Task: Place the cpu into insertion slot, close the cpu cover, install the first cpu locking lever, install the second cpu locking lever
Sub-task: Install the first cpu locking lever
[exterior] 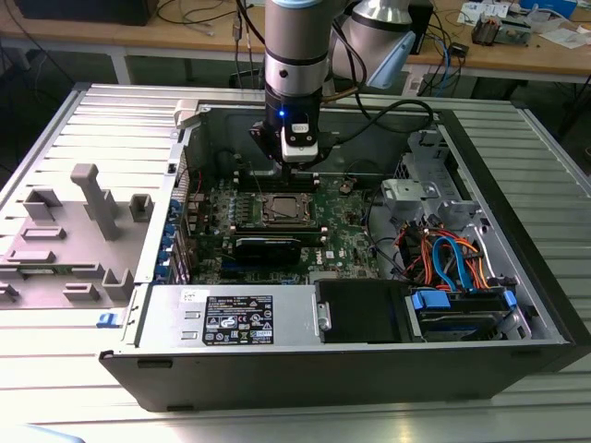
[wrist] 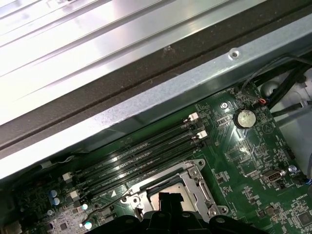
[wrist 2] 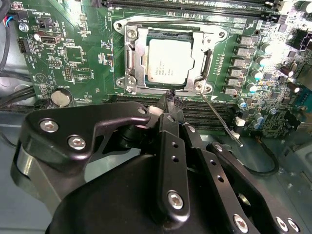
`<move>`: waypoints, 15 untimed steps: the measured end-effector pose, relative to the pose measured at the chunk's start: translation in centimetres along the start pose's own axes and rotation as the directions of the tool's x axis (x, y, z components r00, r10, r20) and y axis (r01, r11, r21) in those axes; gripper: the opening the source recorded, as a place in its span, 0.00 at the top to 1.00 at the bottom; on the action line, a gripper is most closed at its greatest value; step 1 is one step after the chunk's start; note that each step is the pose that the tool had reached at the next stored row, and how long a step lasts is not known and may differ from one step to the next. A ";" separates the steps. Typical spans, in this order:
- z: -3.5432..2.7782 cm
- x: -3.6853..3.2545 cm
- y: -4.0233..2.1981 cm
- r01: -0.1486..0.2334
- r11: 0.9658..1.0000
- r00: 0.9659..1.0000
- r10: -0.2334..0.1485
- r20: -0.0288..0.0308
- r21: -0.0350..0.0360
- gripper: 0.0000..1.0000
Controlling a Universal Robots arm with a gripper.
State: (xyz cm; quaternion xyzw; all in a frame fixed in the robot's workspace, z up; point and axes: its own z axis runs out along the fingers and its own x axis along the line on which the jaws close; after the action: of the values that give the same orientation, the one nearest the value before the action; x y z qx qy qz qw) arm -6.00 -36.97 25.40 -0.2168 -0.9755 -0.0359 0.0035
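The cpu (wrist 2: 168, 61) lies flat in the insertion slot (wrist 2: 127, 83), its silver top showing through the window of the cpu cover (wrist 2: 132, 53), which is down over it. One thin wire locking lever (wrist 2: 222, 117) sticks out loose from the socket's corner over the memory slots. Another lever (wrist 2: 165, 23) lies along the socket's far edge. My gripper (wrist 2: 170, 96) hovers just off the socket edge beside the loose lever's base, shut with nothing held. In the exterior view the gripper (exterior: 297, 164) hangs over the socket's (exterior: 282, 209) back edge. The first wrist view shows the fingertips (wrist: 163, 199) over the socket (wrist: 195, 178).
Long black memory slots (wrist: 141, 153) run beside the socket. A coin battery (wrist: 245, 118) sits on the green board. The open case's metal wall (wrist: 161, 92) is close behind. Orange and blue cables (exterior: 448, 258) and a silver power supply (exterior: 231, 318) fill the case's near side.
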 end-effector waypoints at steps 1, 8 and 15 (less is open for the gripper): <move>0.00 0.00 0.00 0.001 1.000 1.000 -0.001 0.000 0.000 0.89; 0.00 0.00 0.00 0.010 1.000 1.000 -0.010 -0.003 -0.005 0.89; 0.00 0.00 0.00 0.019 1.000 1.000 -0.019 -0.005 -0.008 0.89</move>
State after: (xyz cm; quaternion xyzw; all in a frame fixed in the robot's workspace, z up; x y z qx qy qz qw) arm -6.00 -36.97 25.39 -0.2072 -0.9774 -0.0403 0.0048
